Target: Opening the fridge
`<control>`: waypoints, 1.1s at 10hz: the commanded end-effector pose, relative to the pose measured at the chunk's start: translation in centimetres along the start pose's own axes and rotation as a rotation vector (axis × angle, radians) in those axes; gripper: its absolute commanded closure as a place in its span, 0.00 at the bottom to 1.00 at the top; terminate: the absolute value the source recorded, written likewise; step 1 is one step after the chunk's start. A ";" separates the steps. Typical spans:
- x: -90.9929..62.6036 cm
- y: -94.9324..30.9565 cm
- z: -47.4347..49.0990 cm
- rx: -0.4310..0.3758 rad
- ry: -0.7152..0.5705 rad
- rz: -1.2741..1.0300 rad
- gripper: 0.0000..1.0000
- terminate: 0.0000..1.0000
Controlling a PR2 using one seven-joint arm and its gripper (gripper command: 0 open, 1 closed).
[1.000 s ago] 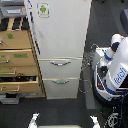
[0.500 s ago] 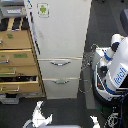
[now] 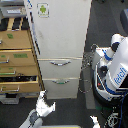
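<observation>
Fridge (image 3: pixel 59 37): one shut upper door, two drawers; one hand (image 3: pixel 45 106) below.

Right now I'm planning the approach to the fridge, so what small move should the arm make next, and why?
Probably raise and extend the gripper toward the fridge. It sits low in the exterior view, below the bottom drawer's handle, touching nothing. The large upper door looks closed, and its jaws appear spread, ready to take an edge or handle.
</observation>
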 end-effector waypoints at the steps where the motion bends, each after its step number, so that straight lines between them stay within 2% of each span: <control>1: 9.2 11.2 3.9 0.141 0.001 0.213 0.00 0.00; 2: 9.9 12.8 3.9 0.175 0.029 0.259 0.00 0.00; 8: 11.9 21.9 7.6 0.218 0.035 0.417 0.00 0.00; 11: 13.6 25.6 8.1 0.284 0.055 0.464 0.00 0.00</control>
